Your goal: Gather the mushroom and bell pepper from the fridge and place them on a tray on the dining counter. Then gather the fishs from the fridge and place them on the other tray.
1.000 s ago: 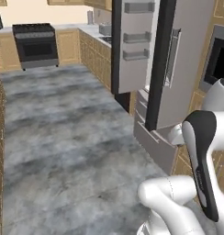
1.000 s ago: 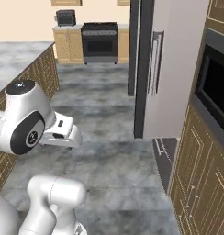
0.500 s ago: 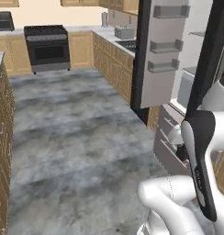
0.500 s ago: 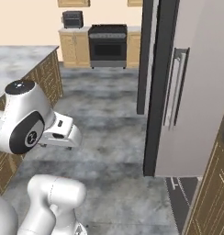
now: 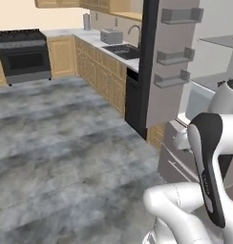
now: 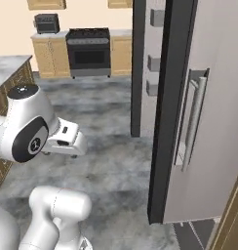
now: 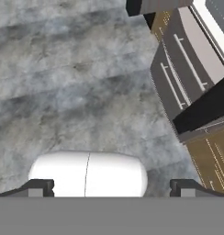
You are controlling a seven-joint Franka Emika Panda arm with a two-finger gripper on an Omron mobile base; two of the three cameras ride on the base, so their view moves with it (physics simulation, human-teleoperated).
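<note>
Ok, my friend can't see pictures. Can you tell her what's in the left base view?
A tall grey fridge stands on the right with one door swung open, showing empty door shelves. The robot's white arm rises in the lower right corner. Behind, wooden cabinets, a sink and a black stove line a grey marbled floor.

Grey floor (image 5: 66, 157) left of the fridge (image 6: 208, 122) lies bare, giving free passage. The fridge's open door (image 5: 168, 66) juts out, with its bottom drawers (image 7: 187, 69) beneath it.
</note>
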